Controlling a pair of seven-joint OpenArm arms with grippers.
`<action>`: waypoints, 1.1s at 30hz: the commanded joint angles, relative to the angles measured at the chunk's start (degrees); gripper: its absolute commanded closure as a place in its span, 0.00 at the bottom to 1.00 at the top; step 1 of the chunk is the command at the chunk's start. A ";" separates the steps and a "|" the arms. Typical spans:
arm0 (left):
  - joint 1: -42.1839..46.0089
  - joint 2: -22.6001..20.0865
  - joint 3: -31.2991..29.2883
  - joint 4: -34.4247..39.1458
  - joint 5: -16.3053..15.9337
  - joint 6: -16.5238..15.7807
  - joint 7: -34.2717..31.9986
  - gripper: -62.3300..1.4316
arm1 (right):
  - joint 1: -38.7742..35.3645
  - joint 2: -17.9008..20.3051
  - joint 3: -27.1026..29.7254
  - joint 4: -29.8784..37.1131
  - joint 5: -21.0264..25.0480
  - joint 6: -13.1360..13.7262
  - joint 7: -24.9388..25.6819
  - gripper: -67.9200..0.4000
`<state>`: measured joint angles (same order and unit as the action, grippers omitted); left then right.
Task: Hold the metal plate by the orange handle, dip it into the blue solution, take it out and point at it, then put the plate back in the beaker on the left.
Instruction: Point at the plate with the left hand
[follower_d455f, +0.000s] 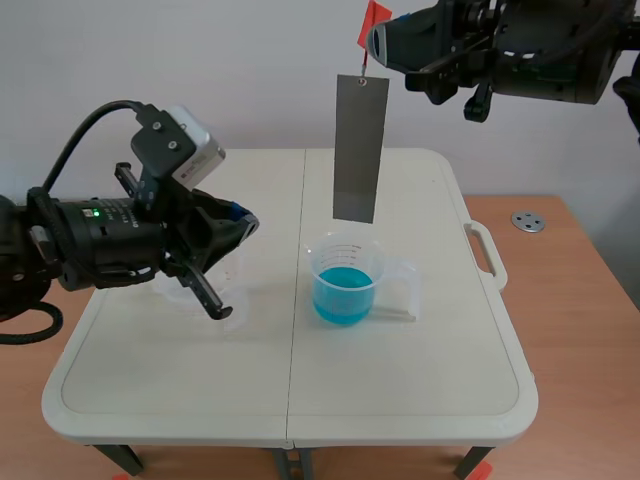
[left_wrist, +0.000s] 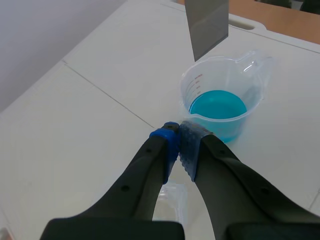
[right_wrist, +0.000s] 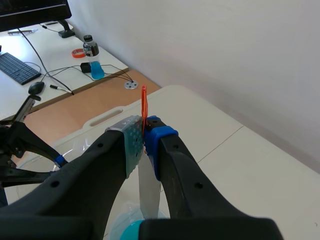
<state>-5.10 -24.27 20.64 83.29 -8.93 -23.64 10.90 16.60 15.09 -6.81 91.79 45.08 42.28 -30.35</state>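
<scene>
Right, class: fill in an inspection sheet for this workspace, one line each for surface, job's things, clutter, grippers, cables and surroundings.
Surface: white folding table, seam down the middle.
Job's things: metal plate hangs above the beaker of blue solution, not in the liquid; clear beaker under the left gripper.
Clutter: nothing seen.
Grippers: left gripper shut on nothing; right gripper shut on the orange handle.
Cables: black cable loops over the left arm.
Surroundings: wooden desk with metal disc; keyboard, bottle.

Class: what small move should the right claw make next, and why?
Probably none, just hold the metal plate still for the left claw to point at: the right claw is shut on its orange handle, and the plate hangs above the blue solution, its lower edge not in the liquid.
</scene>
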 joint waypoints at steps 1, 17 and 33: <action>-1.18 1.09 0.50 0.13 0.31 -0.33 -0.79 0.94 | 1.14 0.61 0.50 1.18 0.85 0.44 0.44 0.98; -6.19 11.39 1.86 -7.69 10.97 0.15 -1.64 0.94 | 1.14 0.61 0.50 1.18 0.83 0.44 -0.04 0.98; -6.16 11.85 1.86 -7.69 11.82 0.35 -2.03 0.94 | 1.16 0.59 0.50 1.18 0.85 0.44 -0.48 0.98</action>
<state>-10.63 -12.53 22.65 74.43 3.25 -23.64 9.61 16.60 15.09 -6.81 91.79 45.08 42.28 -31.64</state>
